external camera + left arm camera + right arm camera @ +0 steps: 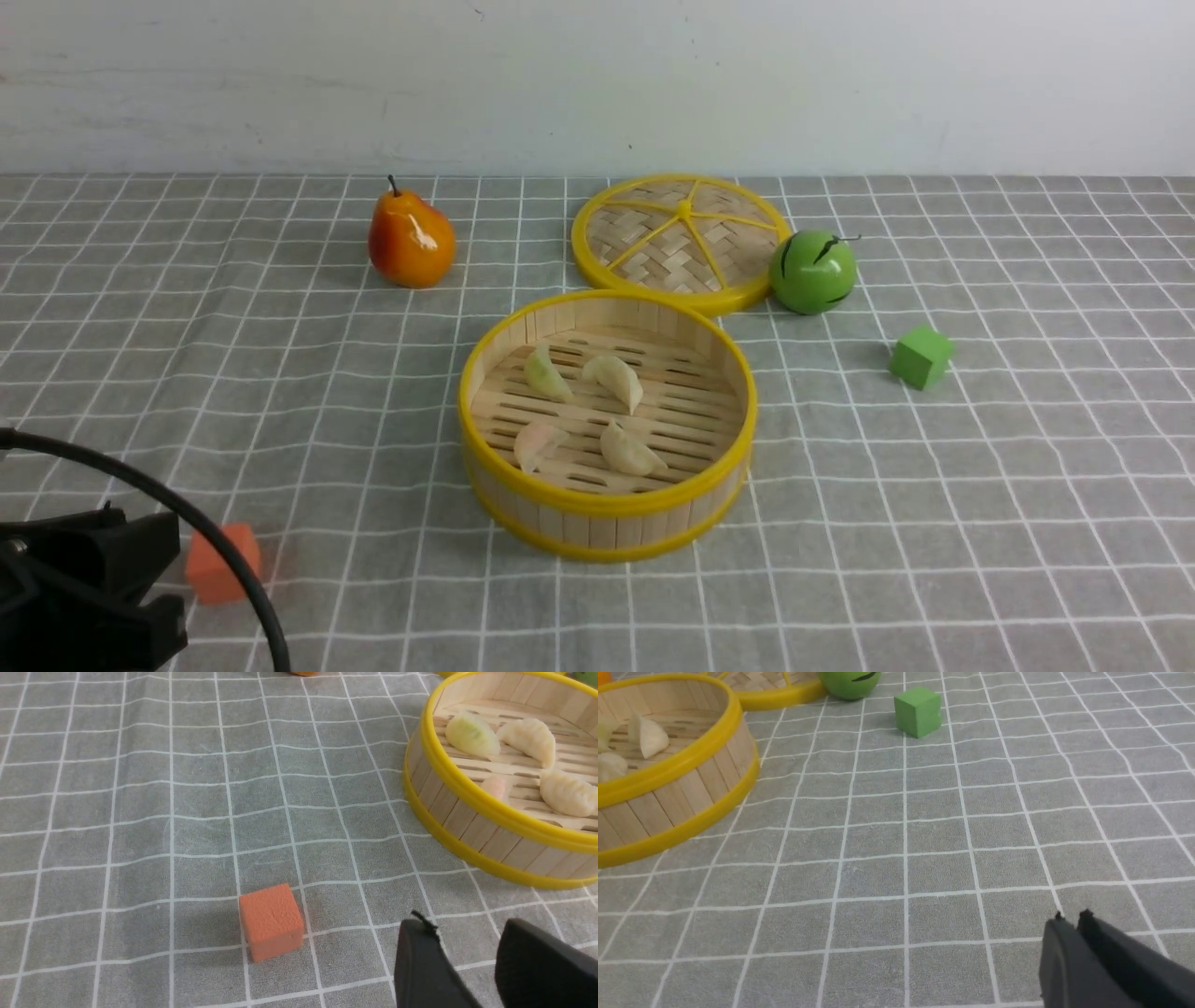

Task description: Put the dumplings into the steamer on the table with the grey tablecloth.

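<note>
On the grey grid-lined tablecloth (280, 373), the black left gripper (472, 947) hangs part-open and empty near an orange foam cube (271, 921). All 4 pleated toy dumplings (611, 381) lie inside the round yellow-rimmed bamboo steamer (607, 509) at centre, so the task looks finished. The black right gripper (1078, 926) is nearly closed, holding nothing.

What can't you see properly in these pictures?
- Pinkish pleated dumpling: left wrist view, half hidden behind the round bamboo steamer's yellow rim.
- Right hand: absent from the front view; cut off by the right wrist view's edge.
- Orange foam cube: front view, partly behind a black cable.
</note>
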{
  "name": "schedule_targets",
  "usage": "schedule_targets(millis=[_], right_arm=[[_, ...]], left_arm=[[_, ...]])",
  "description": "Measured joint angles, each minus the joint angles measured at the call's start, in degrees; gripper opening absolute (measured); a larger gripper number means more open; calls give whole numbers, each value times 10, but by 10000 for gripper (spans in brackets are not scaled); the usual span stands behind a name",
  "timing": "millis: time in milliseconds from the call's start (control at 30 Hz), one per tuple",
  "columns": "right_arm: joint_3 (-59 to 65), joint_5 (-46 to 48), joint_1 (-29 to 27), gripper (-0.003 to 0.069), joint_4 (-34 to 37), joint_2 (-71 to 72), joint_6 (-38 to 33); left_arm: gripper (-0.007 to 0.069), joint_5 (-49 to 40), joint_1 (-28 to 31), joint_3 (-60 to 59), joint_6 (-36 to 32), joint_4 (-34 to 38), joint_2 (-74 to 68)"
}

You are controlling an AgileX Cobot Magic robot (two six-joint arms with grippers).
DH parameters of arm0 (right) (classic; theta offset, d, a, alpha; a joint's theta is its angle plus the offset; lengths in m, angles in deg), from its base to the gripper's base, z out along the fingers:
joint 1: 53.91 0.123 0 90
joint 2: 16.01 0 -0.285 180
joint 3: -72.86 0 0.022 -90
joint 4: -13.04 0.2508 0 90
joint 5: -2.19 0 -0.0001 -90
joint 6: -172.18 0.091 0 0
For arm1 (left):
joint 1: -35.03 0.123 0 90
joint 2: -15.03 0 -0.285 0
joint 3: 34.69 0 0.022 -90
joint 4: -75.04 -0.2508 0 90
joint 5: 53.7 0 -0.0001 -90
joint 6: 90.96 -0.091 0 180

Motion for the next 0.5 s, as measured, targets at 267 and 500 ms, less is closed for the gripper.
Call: schedule_targets(millis=[267,500], right_arm=[[0,0,-1,44,1,0,-1],[0,0,-1,59,1,0,-2]], left_arm=[[216,68,31,-135,18,-30,172],[-14,203,158,-240,32,9,377]])
